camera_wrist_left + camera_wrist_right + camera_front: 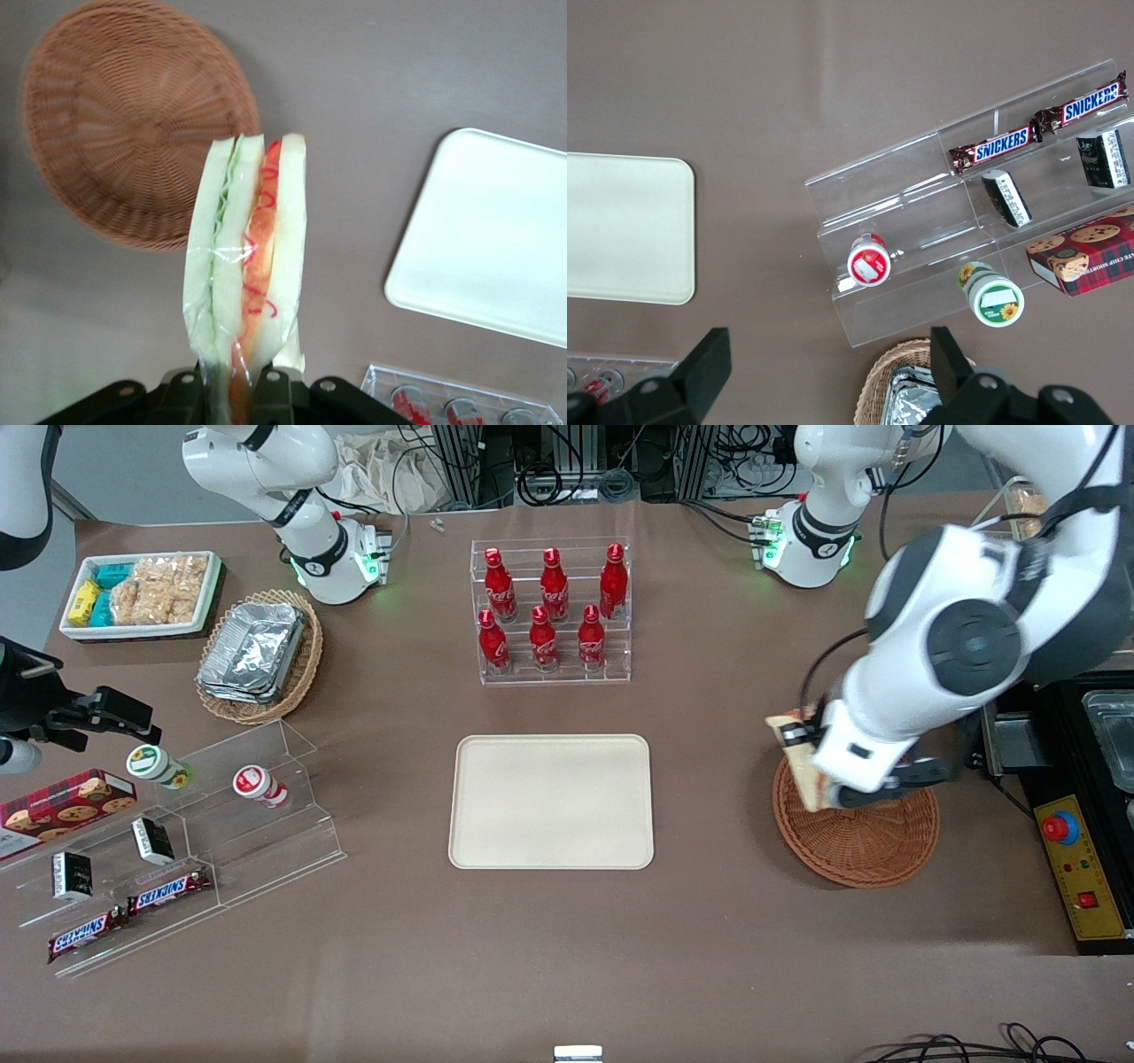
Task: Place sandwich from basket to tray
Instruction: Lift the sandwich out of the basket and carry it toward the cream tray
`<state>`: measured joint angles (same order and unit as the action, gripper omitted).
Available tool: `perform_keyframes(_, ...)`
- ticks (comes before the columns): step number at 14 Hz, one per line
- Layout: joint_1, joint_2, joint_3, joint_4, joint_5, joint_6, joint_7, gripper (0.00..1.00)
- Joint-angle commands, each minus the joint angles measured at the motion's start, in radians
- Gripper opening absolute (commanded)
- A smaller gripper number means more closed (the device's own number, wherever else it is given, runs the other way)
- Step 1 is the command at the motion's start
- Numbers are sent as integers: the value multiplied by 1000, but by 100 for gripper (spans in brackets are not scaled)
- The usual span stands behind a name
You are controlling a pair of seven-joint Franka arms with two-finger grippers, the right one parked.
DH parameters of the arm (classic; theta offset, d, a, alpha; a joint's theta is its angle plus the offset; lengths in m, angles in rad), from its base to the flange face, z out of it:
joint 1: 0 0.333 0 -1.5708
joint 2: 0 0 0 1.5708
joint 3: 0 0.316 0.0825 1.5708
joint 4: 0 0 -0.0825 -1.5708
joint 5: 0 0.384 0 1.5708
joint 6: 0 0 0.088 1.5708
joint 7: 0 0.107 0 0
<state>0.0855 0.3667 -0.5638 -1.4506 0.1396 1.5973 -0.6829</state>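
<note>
My left gripper [822, 779] is shut on the sandwich [795, 737], a plastic-wrapped wedge of pale bread with red-orange and green filling. It holds the wedge lifted over the rim of the reddish-brown wicker basket [864, 841], on the side toward the tray. In the left wrist view the sandwich [248, 257] sticks out from the gripper [236, 390], clear of the basket [124, 115], which shows nothing inside. The cream tray [551, 801] lies bare in the table's middle, and two corners of the tray [487, 239] appear in the wrist view.
A clear rack of red bottles [551, 611] stands farther from the front camera than the tray. Toward the parked arm's end are a tan basket of foil containers [259, 657], a white snack tray [140, 593] and an acrylic shelf [177, 841]. A yellow control box [1076, 868] sits beside the basket.
</note>
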Motion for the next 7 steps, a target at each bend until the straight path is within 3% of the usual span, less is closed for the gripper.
perform_keyframes(1,-94,104,-4,26,6,84,-35,0)
perform_keyframes(7,-243,331,1,32,90,304,-119,0)
